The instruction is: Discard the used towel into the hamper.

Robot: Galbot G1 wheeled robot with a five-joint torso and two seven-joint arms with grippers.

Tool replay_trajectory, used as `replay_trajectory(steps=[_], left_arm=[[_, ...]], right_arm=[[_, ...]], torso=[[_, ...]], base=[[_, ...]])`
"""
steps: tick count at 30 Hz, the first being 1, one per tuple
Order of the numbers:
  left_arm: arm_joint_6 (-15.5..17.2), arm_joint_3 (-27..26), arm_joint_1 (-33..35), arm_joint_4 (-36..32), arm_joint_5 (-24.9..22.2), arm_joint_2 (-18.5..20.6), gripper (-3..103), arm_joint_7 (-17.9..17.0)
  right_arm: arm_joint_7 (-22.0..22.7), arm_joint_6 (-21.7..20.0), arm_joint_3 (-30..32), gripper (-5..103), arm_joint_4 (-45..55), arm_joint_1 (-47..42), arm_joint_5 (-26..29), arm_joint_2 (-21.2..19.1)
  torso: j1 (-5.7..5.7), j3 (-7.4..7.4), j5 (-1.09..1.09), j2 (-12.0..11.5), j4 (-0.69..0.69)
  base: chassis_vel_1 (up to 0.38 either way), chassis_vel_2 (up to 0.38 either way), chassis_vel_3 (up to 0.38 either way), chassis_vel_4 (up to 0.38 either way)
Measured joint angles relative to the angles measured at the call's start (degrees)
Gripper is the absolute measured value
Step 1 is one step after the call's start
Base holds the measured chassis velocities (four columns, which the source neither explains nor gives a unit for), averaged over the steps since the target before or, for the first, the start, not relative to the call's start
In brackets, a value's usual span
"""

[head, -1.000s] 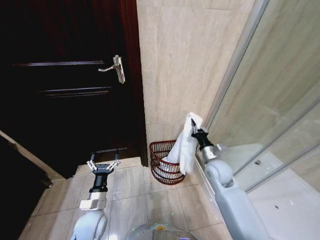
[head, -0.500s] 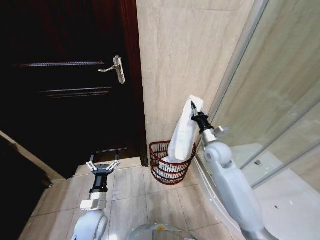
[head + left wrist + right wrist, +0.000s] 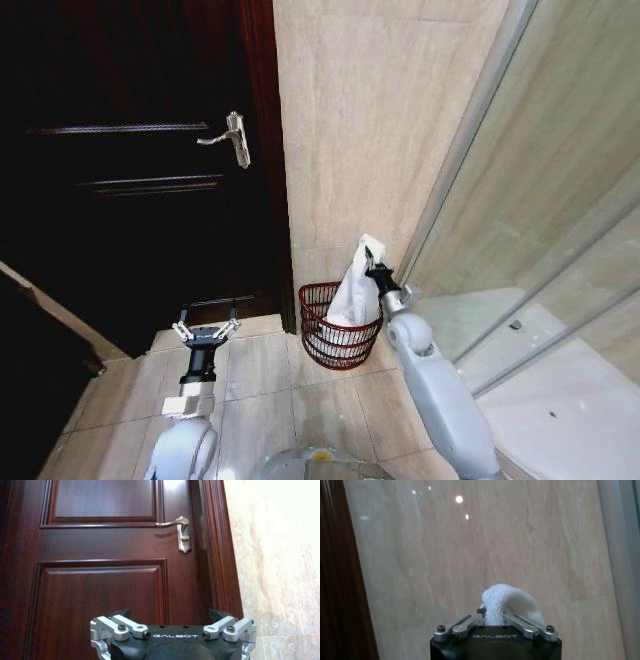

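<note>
- Lowered since half a second earlier: the right gripper had come down from higher on the wall and shifted slightly toward the door, carrying the towel with it; a full second earlier it sat about as low but further right.
- Left gripper hung low over the floor tiles in front of the dark door, parked, jaws spread wide with nothing between them; same place in both earlier frames.
- Door handle faced the left wrist camera, well apart from the work.
- Hamper stood on the floor against the tiled wall, just right of the door frame; it had not shifted.
- Towel hung from the right gripper, lower end inside the hamper, top still above the rim.
- Right wrist view: jaws closed narrow on a fold of towel, pinched between them.
- Glass shower panel stood just right of the arm.
- Risk, as judged: if released here, the tall upper part could flop over the hamper's rim and trail onto the floor, since most of the cloth stood above the rim.
- Risk: the towel could snag on the open wire bars and drag or tip the light hamper when the arm withdrew.
</note>
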Motion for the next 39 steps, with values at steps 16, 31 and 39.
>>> replay_trajectory(steps=[16, 31, 39], left_arm=[[-0.9, -1.6, 0.4, -0.1, -1.3, -0.3, 100, 0.2], [-2.1, -2.3, 0.1, 2.0, -2.4, 0.1, 100, 0.2], [-2.1, -2.1, -0.4, 2.8, -2.3, 0.2, 100, 0.3]], right_arm=[[10.5, -16.3, -1.5, 4, 10.4, -4.5, 16.3, -8.8], [21.2, -35.7, -7.3, 4, 11.6, 1.6, 37.4, -15.7], [24.5, -36.8, -13.8, 4, 5.0, 8.1, 41.9, -15.1]], torso=[[0.03, 0.03, 0.01, 0.1, 0.01], [0.04, 0.05, -0.01, 0.1, 0.0], [0.05, 0.06, 0.0, 0.1, 0.0]], base=[[0.0, 0.0, 0.0, 0.0], [0.0, 0.0, 0.0, 0.0], [0.0, 0.0, 0.0, 0.0]])
